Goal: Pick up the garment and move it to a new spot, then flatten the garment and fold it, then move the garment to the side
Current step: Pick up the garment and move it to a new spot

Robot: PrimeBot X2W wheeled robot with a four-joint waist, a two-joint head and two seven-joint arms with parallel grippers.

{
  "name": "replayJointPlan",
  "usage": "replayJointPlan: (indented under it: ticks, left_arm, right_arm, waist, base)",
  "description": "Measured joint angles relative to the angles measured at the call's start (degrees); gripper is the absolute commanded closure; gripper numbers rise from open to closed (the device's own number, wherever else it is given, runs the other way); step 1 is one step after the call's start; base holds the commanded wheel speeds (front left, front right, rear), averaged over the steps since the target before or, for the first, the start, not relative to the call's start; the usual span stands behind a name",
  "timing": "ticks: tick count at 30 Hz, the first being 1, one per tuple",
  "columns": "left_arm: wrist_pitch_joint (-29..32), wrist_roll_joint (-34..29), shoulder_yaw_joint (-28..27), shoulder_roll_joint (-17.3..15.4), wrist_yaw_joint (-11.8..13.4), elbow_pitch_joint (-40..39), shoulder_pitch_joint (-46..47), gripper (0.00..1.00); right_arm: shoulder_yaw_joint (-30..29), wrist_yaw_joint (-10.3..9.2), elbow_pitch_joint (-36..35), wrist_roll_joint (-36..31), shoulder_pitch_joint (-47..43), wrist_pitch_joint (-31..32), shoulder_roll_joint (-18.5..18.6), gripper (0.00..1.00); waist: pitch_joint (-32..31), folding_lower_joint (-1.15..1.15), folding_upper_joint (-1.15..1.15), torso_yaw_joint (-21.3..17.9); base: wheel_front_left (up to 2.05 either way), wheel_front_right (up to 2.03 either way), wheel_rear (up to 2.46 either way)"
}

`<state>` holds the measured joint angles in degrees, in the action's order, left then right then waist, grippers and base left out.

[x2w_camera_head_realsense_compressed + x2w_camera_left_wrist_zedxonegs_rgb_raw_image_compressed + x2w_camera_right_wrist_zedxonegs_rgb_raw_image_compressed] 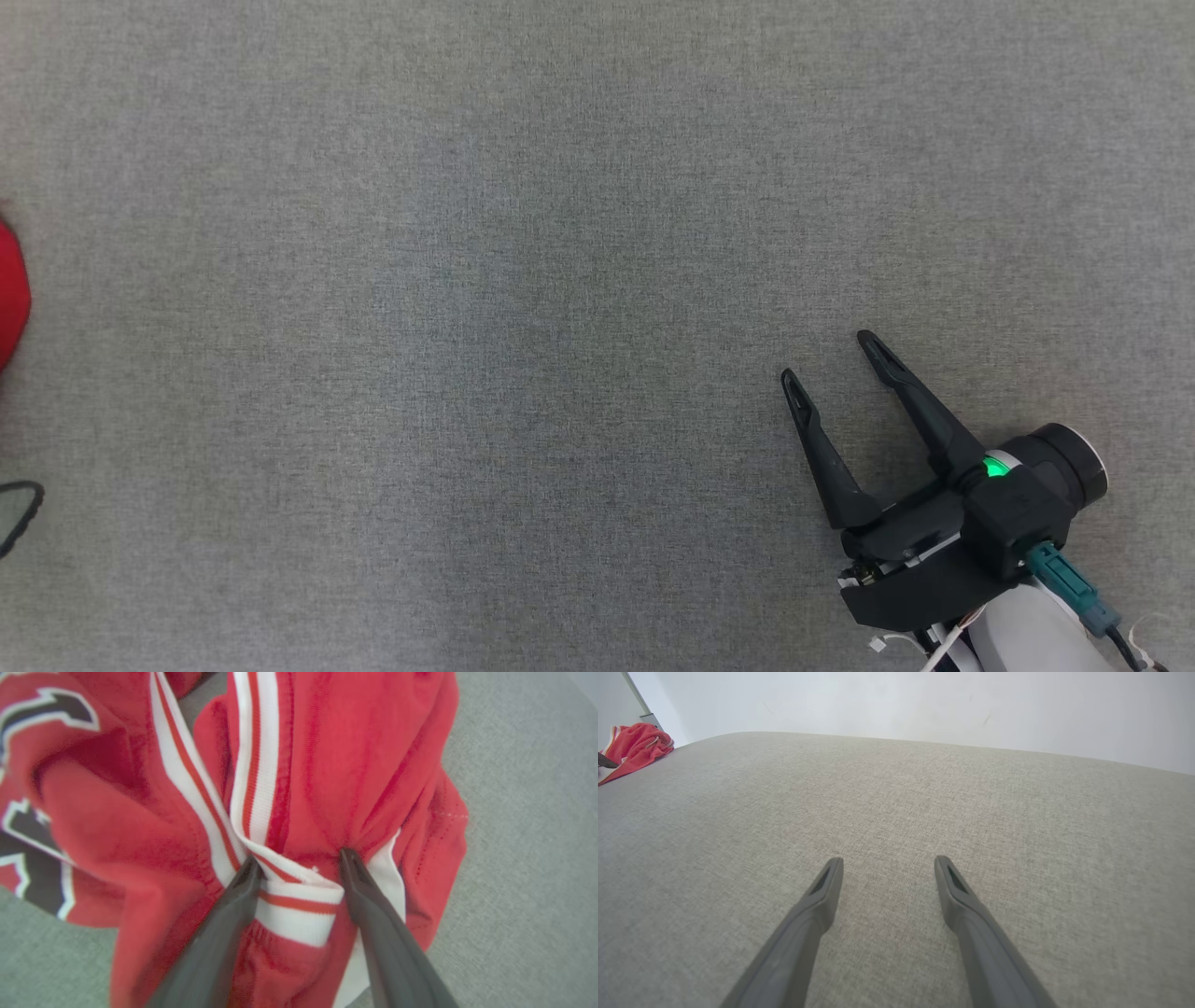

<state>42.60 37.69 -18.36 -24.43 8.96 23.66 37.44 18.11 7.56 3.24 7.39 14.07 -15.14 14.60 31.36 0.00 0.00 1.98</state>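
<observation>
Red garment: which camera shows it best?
Left wrist view: the garment sits close up, its striped trim within the open left gripper. The head view catches a red sliver at its left edge; the right wrist view shows a small heap, upper left.

Garment (11,294) mostly cut off at head view's left edge; left gripper (299,858) tips buried in blurred red folds; dark loop (21,513) below, clipped, can't identify
</observation>
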Motion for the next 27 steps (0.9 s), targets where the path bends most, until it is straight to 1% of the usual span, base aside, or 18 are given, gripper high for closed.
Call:
replayJointPlan:
  ticks: [1,7,14,20,27]
  left_arm:
    - [0.4,0.1,0.1,-0.1,-0.4,0.0,-0.3,1.0]
    - [0.8,1.2,-0.5,0.0,-0.9,-1.5,-1.5,1.0]
    - [0.4,1.9,-0.8,-0.3,-1.9,-4.9,-1.5,1.0]
    - [0.2,2.3,-0.6,-1.1,-3.2,-8.6,-0.3,1.0]
    - [1.6,2.8,1.6,-2.4,-5.1,-13.0,1.9,1.0]
  right_arm:
    - [0.0,0.0,0.1,0.0,0.0,0.0,0.0,0.0]
    - [-0.1,0.0,0.6,0.1,0.0,0.0,-0.1,0.0]
    - [0.1,-0.01,1.3,0.7,0.0,0.0,-1.9,0.0]
    - [0.2,0.0,2.4,1.7,-0.7,0.0,-3.7,0.0]
    - [-0.7,0.0,3.2,2.1,-3.3,0.0,-5.9,0.0]
  waist:
    - [-0.2,0.0,0.0,0.0]
    - [-1.6,0.0,0.01,-0.2]
    - [-4.8,0.0,0.0,-0.4]
    - [-9.1,0.0,0.0,-0.5]
    - [-15.4,0.0,-0.01,-1.0]
  base:
    - [0.0,0.0,0.0]
    - [0.0,0.0,0.0]
    - [0.0,0.0,0.0]
    - [0.0,0.0,0.0]
    - [0.0,0.0,0.0]
